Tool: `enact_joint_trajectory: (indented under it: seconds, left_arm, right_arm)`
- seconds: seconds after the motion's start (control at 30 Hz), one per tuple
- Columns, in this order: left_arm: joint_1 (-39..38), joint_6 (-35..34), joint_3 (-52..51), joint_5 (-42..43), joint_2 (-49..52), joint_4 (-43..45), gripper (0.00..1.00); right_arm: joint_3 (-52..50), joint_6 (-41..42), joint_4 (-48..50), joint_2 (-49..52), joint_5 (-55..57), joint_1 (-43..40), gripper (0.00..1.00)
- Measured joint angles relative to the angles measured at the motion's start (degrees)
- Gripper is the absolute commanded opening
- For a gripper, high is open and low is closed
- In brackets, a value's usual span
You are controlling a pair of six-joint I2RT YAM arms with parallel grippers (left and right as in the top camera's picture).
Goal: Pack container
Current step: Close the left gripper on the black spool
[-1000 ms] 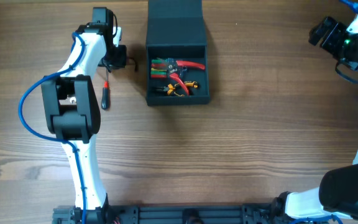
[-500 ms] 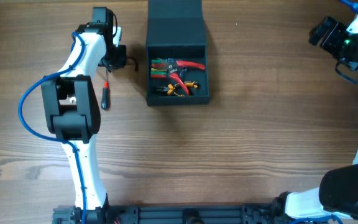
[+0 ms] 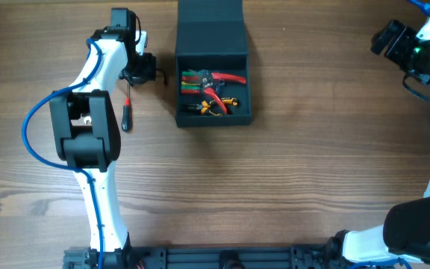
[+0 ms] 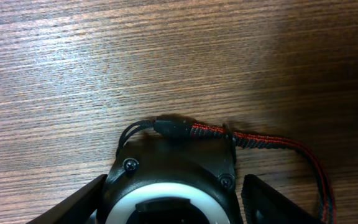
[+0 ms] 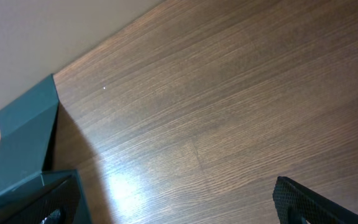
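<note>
- Straddling a round black object (image 4: 166, 171) with a lanyard (image 4: 278, 144), the left gripper (image 3: 142, 72) stands with jaws spread, unclamped.
- Right gripper (image 5: 176, 183): jaws wide apart, empty, at far right.
- Container (image 3: 215, 117): far centre of table (image 3: 290, 172), lid (image 3: 210, 26) flipped back, tools (image 3: 211, 90) inside.

The overhead camera looks straight down on the tabletop (image 3: 312, 172) from well above, taking in both arms and the container (image 3: 213, 118) at the far middle. The left wrist camera sits very near the wood, facing almost straight down, with the left fingers (image 4: 73, 202) at its lower corners. Its patch probably lies just left of the container. The right wrist camera hangs higher, tilted across the tabletop toward the lid (image 5: 23, 134), with the right fingers (image 5: 303, 199) low in frame. It shares that lid and the bare wood beside it with the overhead view.
</note>
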Motion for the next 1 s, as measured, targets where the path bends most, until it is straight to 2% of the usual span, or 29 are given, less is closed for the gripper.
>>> enact_joint_trajectory:
  seconds: [0.23,0.4,0.43,0.73,0.83,1.0]
  left_arm:
    - [0.0,0.0,0.0,0.48,0.0,-0.7,0.5]
    - [0.0,-0.07,0.0,0.66,-0.02,-0.61,0.14]
    - [0.0,-0.02,0.04,0.68,-0.07,-0.63,0.11]
    - [0.0,0.0,0.11,0.7,-0.11,-0.83,0.1]
    - [0.0,-0.02,0.11,0.7,-0.11,-1.09,0.04]
    - [0.0,0.0,0.11,0.35,-0.39,-1.81,0.04]
  right_arm:
    - [0.0,0.0,0.0,0.0,0.0,0.0,1.0]
    - [0.0,0.0,0.02,0.0,0.0,0.0,1.0]
    - [0.0,0.0,0.0,0.0,0.0,0.0,1.0]
    - [0.0,0.0,0.0,0.0,0.0,0.0,1.0]
    - [0.0,0.0,0.0,0.0,0.0,0.0,1.0]
    - [0.0,0.0,0.0,0.0,0.0,0.0,1.0]
